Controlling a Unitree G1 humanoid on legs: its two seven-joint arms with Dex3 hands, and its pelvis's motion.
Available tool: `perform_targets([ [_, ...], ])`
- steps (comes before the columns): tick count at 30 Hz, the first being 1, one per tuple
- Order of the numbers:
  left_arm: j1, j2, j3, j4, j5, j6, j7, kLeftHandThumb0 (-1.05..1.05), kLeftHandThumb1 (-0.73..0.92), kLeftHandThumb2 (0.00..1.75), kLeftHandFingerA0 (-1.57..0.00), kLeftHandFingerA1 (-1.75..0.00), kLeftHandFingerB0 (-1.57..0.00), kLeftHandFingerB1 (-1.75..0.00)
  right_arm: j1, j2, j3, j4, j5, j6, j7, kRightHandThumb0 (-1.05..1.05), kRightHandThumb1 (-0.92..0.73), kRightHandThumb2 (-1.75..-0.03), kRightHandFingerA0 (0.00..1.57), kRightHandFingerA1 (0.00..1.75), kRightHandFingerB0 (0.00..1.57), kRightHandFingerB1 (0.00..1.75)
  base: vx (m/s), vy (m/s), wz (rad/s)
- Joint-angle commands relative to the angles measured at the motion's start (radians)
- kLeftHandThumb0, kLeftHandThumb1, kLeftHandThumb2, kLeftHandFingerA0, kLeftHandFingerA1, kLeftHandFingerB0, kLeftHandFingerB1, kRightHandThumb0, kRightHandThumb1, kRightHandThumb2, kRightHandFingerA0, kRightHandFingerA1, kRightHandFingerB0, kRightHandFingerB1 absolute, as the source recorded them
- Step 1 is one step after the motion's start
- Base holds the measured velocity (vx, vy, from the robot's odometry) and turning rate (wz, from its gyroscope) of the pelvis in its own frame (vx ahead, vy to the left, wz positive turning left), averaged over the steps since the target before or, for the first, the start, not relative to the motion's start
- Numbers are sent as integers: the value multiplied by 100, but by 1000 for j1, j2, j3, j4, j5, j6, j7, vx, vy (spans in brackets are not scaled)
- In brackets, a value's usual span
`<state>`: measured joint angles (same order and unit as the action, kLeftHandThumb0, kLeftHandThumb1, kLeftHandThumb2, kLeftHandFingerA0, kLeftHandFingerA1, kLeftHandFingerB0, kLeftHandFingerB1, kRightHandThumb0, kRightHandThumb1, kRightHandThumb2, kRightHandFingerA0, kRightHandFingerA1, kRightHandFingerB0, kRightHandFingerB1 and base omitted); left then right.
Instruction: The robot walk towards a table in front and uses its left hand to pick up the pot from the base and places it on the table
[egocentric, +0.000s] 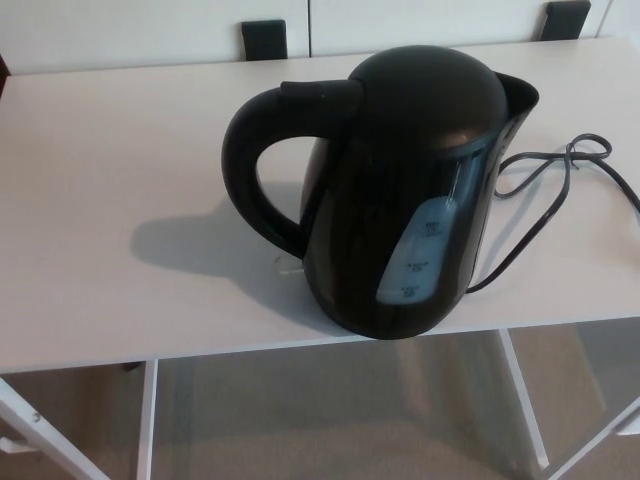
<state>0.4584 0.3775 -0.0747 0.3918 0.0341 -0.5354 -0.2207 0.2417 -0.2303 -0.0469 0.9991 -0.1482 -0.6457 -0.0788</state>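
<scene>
A black electric kettle (400, 190), the pot, stands upright near the front edge of a pale table (110, 200). Its loop handle (255, 170) points to the picture's left and its spout to the right. A bluish water-level window shows on its lower front. Its base is hidden beneath the body. A dark power cord (555, 175) runs from under the kettle across the table to the right. Neither of my hands shows in the head view.
The table's front edge runs just below the kettle, with white legs (148, 420) and beige floor beneath. Two small dark fittings show against the white panels at the far edge. The kettle's shadow falls on the tabletop to the left.
</scene>
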Motion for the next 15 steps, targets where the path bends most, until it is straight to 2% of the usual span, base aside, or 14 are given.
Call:
perform_targets([
  [1, 298, 420, 6, -1144, -786, 75, -346, -39, 45, 64, -30, -45, -26, -38, -42, -12, -11, 12, 9, 35, -13, -30, -55, -56, 58, 42, 35, 35, 0, 0, 0],
  [4, 208, 391, 101, -1159, -952, 78, -363, -38, 43, 63, -32, -42, -26, -37, -57, -11, -11, 11, 11, 41, -12, -32, -55, -57, 59, 43, 35, 35, 0, 0, 0],
  [6, 127, 366, 154, -1156, -1023, 99, -333, -41, 42, 63, -27, -42, -23, -37, -52, -10, -12, -2, 14, 49, -7, -32, -56, -57, 58, 42, 35, 35, 0, 0, 0],
  [10, 66, 338, 240, -1155, -1023, 95, -206, -48, 37, 64, -33, -42, -26, -38, -55, -12, -9, -12, 10, 58, -8, -32, -56, -57, 58, 42, 35, 35, 0, 0, 0],
  [11, 32, 324, 267, -1148, -1031, 98, -158, -48, 37, 64, -35, -43, -26, -38, -60, -13, -9, -13, 7, 61, -13, -41, -46, -71, 52, 51, 31, 44, 0, 0, 0],
  [12, 5, 316, 284, -1141, -1047, 105, -134, -48, 37, 64, -35, -43, -26, -38, -63, -13, -10, -13, 7, 64, -15, -41, -46, -71, 52, 51, 31, 44, 0, 0, 0],
  [13, -21, 312, 301, -1130, -1059, 115, -120, -48, 36, 65, -36, -43, -25, -38, -67, -13, -12, -17, 10, 69, -14, -33, -56, -57, 57, 42, 35, 35, 0, 0, 0],
  [15, -50, 304, 319, -1116, -1066, 128, -102, -47, 35, 65, -40, -44, -26, -39, -70, -13, -14, -19, 14, 70, -10, -30, -57, -57, 57, 42, 34, 35, 0, 0, 0],
])
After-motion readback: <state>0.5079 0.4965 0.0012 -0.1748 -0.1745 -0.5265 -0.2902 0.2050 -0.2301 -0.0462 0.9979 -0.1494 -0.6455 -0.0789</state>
